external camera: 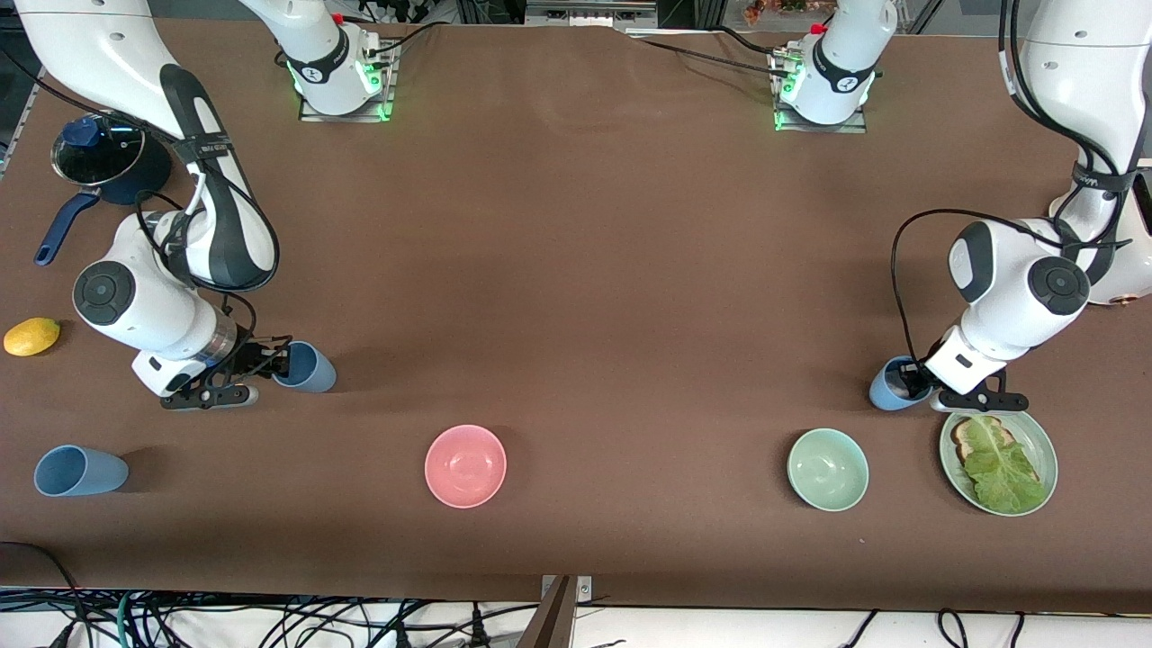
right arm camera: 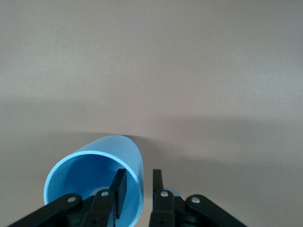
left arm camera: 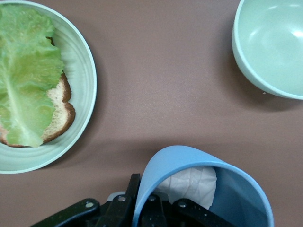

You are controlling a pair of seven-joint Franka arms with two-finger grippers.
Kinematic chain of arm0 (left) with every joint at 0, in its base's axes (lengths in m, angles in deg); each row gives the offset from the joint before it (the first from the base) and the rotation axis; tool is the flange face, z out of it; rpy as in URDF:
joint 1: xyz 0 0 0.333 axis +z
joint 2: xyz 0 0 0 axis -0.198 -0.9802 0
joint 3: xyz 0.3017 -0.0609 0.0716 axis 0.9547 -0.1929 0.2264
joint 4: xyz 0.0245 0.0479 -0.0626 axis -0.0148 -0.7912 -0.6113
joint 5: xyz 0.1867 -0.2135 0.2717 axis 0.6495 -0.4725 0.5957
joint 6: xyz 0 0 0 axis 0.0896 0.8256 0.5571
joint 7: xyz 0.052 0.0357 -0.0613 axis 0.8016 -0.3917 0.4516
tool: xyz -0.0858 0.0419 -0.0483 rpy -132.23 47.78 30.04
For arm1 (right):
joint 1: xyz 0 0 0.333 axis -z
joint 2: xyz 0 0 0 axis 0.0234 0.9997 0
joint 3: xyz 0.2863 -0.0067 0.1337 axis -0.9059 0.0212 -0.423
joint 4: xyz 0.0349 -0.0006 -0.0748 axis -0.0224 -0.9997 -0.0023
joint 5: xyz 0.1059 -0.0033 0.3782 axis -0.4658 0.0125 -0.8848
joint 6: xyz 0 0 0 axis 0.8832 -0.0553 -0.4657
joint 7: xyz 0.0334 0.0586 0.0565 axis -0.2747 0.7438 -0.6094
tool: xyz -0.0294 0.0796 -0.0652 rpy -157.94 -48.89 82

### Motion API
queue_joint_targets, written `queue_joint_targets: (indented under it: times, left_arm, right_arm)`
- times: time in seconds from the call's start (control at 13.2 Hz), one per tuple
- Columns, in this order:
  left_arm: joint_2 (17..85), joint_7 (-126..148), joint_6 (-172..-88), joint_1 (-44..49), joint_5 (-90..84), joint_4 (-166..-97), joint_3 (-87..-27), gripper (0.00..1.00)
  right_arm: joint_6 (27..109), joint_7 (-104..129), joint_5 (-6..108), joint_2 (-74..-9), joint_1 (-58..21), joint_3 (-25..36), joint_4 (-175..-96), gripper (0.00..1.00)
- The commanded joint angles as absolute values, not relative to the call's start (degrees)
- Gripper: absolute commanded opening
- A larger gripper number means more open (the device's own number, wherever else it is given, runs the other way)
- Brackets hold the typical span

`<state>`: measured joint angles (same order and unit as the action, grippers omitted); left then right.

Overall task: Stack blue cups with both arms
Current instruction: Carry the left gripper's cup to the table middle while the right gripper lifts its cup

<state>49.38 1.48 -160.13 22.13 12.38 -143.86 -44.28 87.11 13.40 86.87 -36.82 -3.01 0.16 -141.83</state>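
Note:
Three blue cups show. One cup [external camera: 306,367] lies on its side toward the right arm's end, its mouth facing my right gripper [external camera: 270,364]. In the right wrist view the gripper [right arm camera: 138,172] straddles this cup's [right arm camera: 94,175] wall, one finger inside and one outside, with gaps on both sides: open. A second cup [external camera: 79,471] lies on its side nearer the front camera, at that same end. My left gripper [external camera: 913,382] is shut on the rim wall of the third cup [external camera: 891,387], tilted beside the plate. It shows in the left wrist view [left arm camera: 213,163] with something white and crumpled inside, held in the gripper [left arm camera: 144,189].
A pink bowl [external camera: 465,465] and a pale green bowl [external camera: 828,469] stand near the front edge. A green plate [external camera: 1044,450] with bread and lettuce stands beside the left gripper. A lemon [external camera: 31,337] and a dark blue lidded pot [external camera: 108,157] are at the right arm's end.

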Motion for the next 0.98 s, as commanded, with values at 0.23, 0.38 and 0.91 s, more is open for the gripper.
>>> queue_joint_targets:
  times: [0.23, 0.38, 0.91]
  left_arm:
    - [58.4, 11.6, -148.4, 21.6, 12.6, -145.0, -49.4, 0.00]
    - [60.6, 16.7, -144.0, 21.6, 12.6, -144.6, -52.3, 0.00]
    - [62.3, 38.4, -141.5, 11.5, 12.7, -143.7, -55.5, 0.00]
  right_arm:
    - [88.2, 13.3, 85.9, -36.9, -2.9, -0.2, -142.6, 0.13]
    - [88.4, 13.3, 85.9, -36.9, -2.9, -0.2, -142.6, 0.08]
    - [88.1, 13.3, 85.7, -36.9, -2.9, -0.3, -142.5, 0.00]
